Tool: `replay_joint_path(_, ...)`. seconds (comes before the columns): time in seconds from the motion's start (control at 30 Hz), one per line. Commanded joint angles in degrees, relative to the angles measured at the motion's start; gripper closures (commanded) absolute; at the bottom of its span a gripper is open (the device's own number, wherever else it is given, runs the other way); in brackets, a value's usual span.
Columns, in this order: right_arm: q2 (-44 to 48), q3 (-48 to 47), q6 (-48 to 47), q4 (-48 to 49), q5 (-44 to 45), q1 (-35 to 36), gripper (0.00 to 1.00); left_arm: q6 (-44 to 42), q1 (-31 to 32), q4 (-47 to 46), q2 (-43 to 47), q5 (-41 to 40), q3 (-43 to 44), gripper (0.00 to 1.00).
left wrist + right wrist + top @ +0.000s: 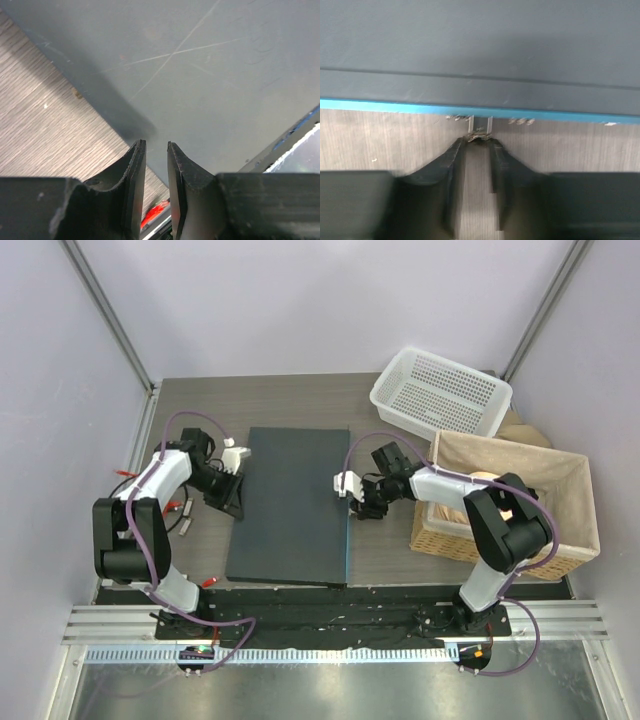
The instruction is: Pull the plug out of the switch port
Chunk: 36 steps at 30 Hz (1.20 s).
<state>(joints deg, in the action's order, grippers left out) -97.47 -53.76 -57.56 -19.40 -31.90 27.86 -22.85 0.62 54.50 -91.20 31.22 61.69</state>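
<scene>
The switch (290,505) is a flat dark slate-grey box in the middle of the table. Its bluish front edge (395,105) faces right. A small clear plug (480,127) sticks out of that edge. My right gripper (479,141) is at the edge, with its fingertips parted around the plug's rear end. In the top view it (356,506) sits against the switch's right side and hides the plug. My left gripper (156,144) hangs over the switch's left edge (233,490). Its jaws are nearly shut with a narrow gap and hold nothing.
A white perforated basket (440,395) stands at the back right. A cloth-lined wicker basket (565,530) stands right of my right arm. Small red items (180,506) lie on the table left of the switch. Walls enclose the table on three sides.
</scene>
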Motion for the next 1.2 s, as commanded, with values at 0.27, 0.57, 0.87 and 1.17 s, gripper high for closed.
replay_joint_path(0.27, 6.4, 2.9, 3.9, 1.6, 0.0, 0.0, 0.42, 0.8, -0.4, -0.4, 3.4, 5.8, 3.6, 0.72)
replay_joint_path(0.57, 0.3, -1.9, 3.6, 2.9, 0.1, 2.5, 0.41, 0.4, -0.4, 0.3, 4.9, 4.8, 2.5, 0.71)
replay_joint_path(0.87, -3.2, -4.8, 2.8, -0.5, 4.5, 4.3, 0.82, 0.7, -0.4, -0.8, 6.2, 4.7, 1.7, 0.71)
replay_joint_path(1.17, 0.1, -2.2, -6.2, -15.5, 14.7, 1.5, 0.94, 0.5, -0.4, -1.9, 7.0, 5.1, 1.9, 0.71)
